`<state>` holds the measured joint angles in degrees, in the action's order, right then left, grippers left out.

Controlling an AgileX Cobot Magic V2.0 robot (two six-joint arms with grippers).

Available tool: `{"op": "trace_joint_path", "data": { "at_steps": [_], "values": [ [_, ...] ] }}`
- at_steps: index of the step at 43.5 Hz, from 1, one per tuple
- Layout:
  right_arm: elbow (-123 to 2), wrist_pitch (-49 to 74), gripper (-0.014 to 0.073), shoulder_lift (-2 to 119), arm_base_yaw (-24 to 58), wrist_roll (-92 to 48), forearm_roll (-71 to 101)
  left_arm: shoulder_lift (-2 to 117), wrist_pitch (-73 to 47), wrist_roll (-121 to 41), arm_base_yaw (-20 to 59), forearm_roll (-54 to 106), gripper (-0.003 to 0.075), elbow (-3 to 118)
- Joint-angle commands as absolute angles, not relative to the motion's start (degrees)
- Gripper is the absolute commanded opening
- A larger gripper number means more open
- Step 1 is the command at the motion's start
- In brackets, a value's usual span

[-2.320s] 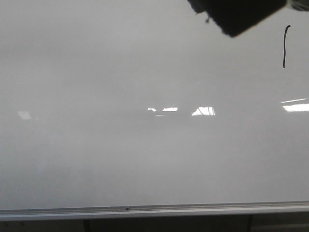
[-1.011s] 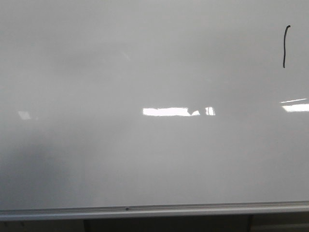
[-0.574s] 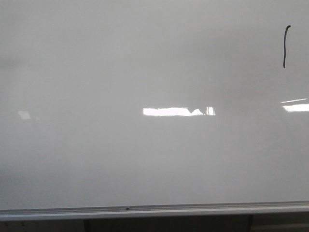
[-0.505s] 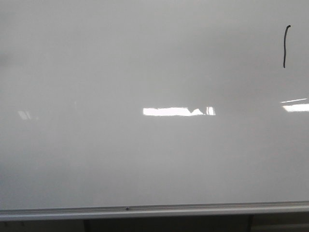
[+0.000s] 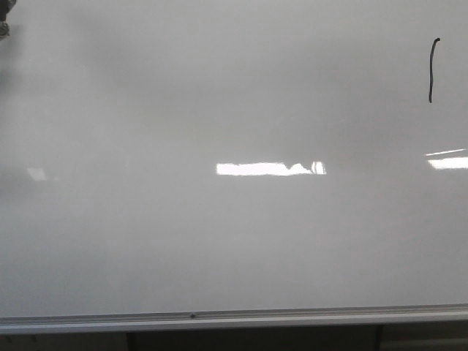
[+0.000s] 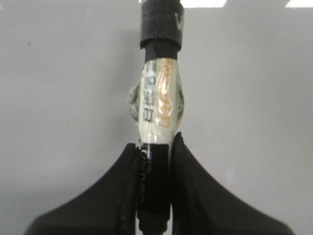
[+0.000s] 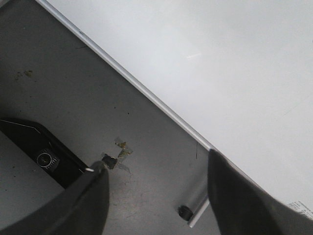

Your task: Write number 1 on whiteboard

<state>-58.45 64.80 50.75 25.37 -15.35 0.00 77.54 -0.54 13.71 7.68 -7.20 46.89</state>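
The whiteboard (image 5: 219, 234) fills the front view, glossy white with a silver frame along its lower edge. The number 1 (image 5: 431, 71) is a thin black vertical stroke with a small hook on top, at the board's upper right. In the left wrist view my left gripper (image 6: 155, 142) is shut on a white marker pen (image 6: 157, 105) with a black cap, which points at the whiteboard (image 6: 58, 98). My right gripper (image 7: 156, 160) is open and empty above grey floor, beside the whiteboard (image 7: 220, 58) and its frame edge.
Bright rectangular light reflections (image 5: 263, 169) lie across the board's middle and right. A small dark blurred shape (image 5: 4, 16) shows at the front view's top left corner. Under the right gripper are a black-footed support leg (image 7: 186, 211) and a dark housing (image 7: 34, 147).
The dark blurred object at the top of the front view 2.3 s ago has left. A small dark shape now shows at the top left corner. The stroke is unchanged.
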Motion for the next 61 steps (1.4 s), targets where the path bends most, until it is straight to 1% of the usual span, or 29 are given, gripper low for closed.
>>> {"op": "trace_joint_path", "data": {
  "at_steps": [1, 10, 12, 19, 24, 27, 30, 35, 39, 43, 49, 56, 61],
  "values": [
    [-59.8, 61.9, 0.0466, 50.3, 25.0, -15.4, -0.9, 79.1, 8.0, 14.1, 7.6, -6.6, 0.0009, 48.4],
    [-59.8, 61.9, 0.0466, 50.3, 25.0, -15.4, -0.9, 83.3, 12.5, 14.1, 7.6, -6.9, 0.0015, 48.6],
    [-59.8, 61.9, 0.0466, 50.3, 25.0, -15.4, -0.9, 84.1, 13.2, 14.0, 7.6, -7.1, 0.0033, 48.7],
    [-59.8, 61.5, 0.0466, 50.3, 25.0, -15.4, -0.9, 85.9, 14.9, 13.8, 7.6, -8.5, 0.0183, 48.7],
    [-59.8, 61.0, 0.0466, 50.3, 25.0, -15.2, -0.9, 86.4, 14.9, 13.8, 7.6, -8.6, 0.0324, 48.7],
    [-59.8, 60.4, 0.0466, 50.3, 25.0, -14.3, -0.9, 86.4, 14.8, 13.8, 7.6, -10.2, 0.0391, 48.7],
    [-59.8, 60.2, 0.0466, 50.3, 25.0, -11.9, -0.9, 86.0, 13.5, 13.8, 7.6, -11.9, 0.0426, 48.8],
    [-59.8, 60.2, 0.0466, 50.3, 25.0, -7.5, -1.1, 82.8, 7.3, 13.8, 7.6, -12.4, 0.0431, 48.8],
    [-59.8, 60.2, 0.0466, 50.3, 25.0, -5.1, -1.1, 79.2, 0.0, 13.8, 7.6, -12.5, 0.0431, 48.8],
    [-59.8, 60.2, 0.0466, 50.3, 25.0, -2.5, -1.1, 74.0, -8.6, 13.7, 7.6, -12.5, 0.0430, 48.8],
    [-59.8, 59.8, 0.0466, 50.3, 25.0, 0.3, -1.1, 65.6, -18.4, 13.5, 8.0, -12.6, 0.0430, 48.8],
    [-59.8, 58.3, 0.0466, 50.2, 25.0, 0.9, -1.1, 55.8, -31.8, 9.4, 11.8, -11.2, 0.0430, 48.8],
    [-59.8, 57.4, 0.0466, 49.7, 25.0, 1.0, -1.1, 49.8, -39.0, 9.0, 15.5, -9.8, 0.0430, 48.8]
  ]
}}
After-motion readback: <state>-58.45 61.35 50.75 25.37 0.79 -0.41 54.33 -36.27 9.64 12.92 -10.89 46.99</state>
